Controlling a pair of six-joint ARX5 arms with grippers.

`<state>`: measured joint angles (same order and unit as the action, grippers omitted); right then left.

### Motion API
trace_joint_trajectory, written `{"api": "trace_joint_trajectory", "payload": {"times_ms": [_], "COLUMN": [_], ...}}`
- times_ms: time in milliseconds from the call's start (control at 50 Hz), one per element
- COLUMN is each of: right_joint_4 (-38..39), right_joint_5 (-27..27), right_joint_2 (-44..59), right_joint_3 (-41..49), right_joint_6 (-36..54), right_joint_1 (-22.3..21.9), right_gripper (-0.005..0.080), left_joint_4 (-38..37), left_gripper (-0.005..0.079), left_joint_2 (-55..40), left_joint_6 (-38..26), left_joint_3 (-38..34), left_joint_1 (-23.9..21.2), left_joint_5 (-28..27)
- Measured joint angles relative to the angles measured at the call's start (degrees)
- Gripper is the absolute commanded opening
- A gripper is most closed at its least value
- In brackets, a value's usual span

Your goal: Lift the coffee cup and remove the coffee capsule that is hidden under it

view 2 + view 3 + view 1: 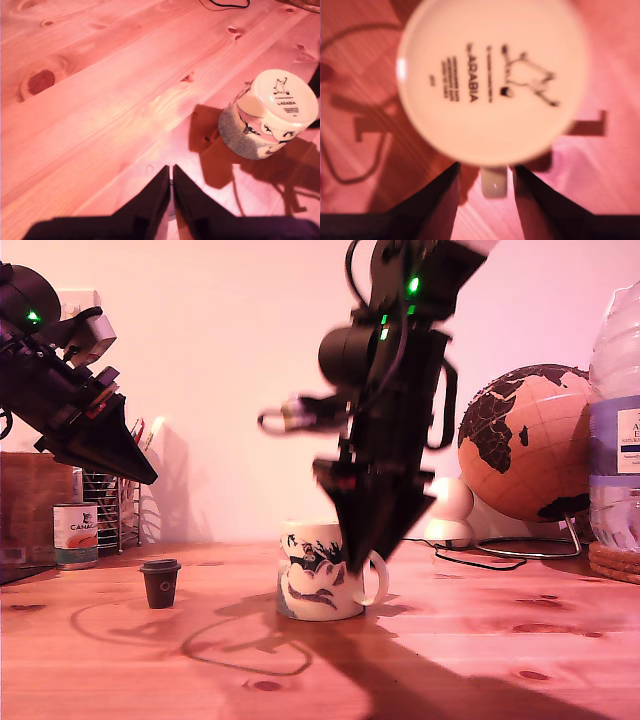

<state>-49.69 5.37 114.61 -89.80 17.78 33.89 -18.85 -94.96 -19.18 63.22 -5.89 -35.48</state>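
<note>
The white coffee cup (pixel 310 585) with a dark print stands upside down mid-table, base up (pixel 490 75). My second gripper (pixel 360 562) hangs right over its handle (pixel 494 182). The open fingers (pixel 487 167) straddle the handle with a small gap on each side. The coffee capsule (pixel 160 583), small and dark, stands in the open on the table to the exterior view's left of the cup. My first gripper (pixel 150 478) is raised at the exterior view's left, above the capsule. Its fingers (pixel 171 170) are shut on nothing, and the cup (pixel 270 112) lies some way ahead of them.
A printed tin can (pixel 75 535) and a wire rack (pixel 110 505) stand at the exterior view's far left. A globe (pixel 525 445), a cable (pixel 480 558) and a water bottle (pixel 615 420) stand at the exterior view's right.
</note>
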Motion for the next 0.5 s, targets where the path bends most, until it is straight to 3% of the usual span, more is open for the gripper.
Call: {"api": "trace_joint_trajectory", "payload": {"times_ms": [180,340,460,500], "right_joint_4": [0.57,0.17,-0.61,-0.68], "right_joint_5": [0.22,0.26,0.28,0.28], "right_joint_2": [-5.60,-9.01,-10.14,-10.51], "right_joint_3": [-0.20,-0.79,-0.87,-0.87], "right_joint_6": [-1.33,-2.05,-2.80,-2.82], "right_joint_1": [0.00,0.00,0.00,0.00], "right_gripper": [0.0275,0.0142,-0.0015,-0.0011], "left_joint_4": [0.02,0.02,0.04,0.02], "left_gripper": [-0.0024,-0.0024,-0.0024,-0.0024], "left_joint_2": [0.87,3.69,6.58,7.69], "left_joint_6": [1.31,2.45,2.82,4.15], "left_joint_3": [0.00,0.00,0.00,0.00], "left_joint_1": [0.00,0.00,0.00,0.00], "left_joint_5": [-0.81,-1.51,-1.55,-1.55]}}
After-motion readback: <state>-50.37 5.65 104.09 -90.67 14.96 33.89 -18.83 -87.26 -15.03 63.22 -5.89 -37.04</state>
